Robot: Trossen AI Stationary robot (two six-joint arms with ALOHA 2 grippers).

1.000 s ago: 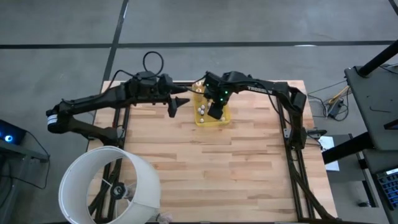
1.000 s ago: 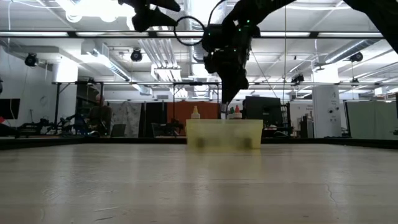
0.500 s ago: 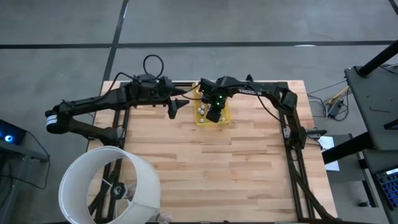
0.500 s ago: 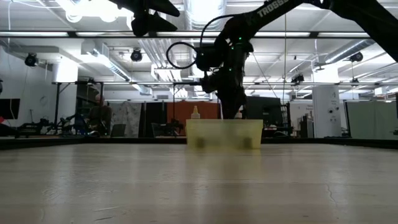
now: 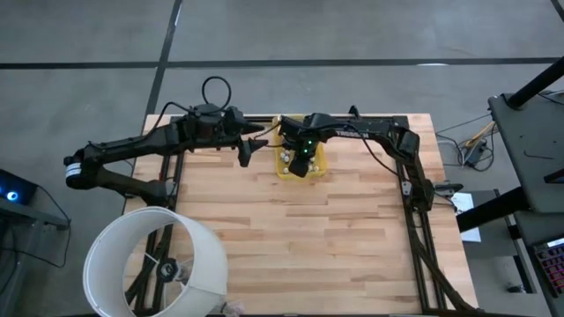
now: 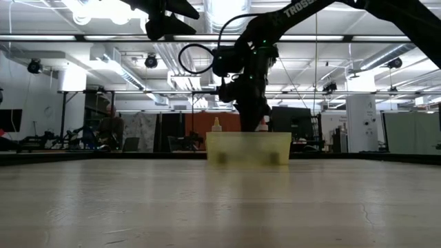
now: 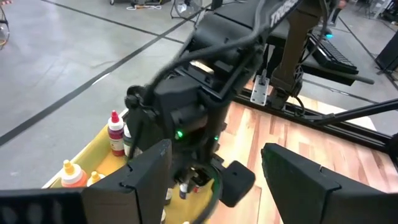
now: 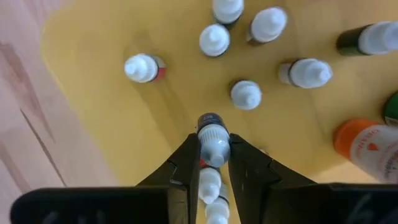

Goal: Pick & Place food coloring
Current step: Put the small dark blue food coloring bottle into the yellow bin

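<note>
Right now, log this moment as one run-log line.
right gripper: shut on food coloring bottle, over yellow tray | left gripper: open, waiting beside tray | other bottles standing in tray

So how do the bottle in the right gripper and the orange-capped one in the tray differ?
The held bottle has a white cap and sits between the right gripper fingers; the orange-capped bottle stands free on the yellow tray. The held one looks slimmer, the orange one broader. Both are over the tray.
</note>
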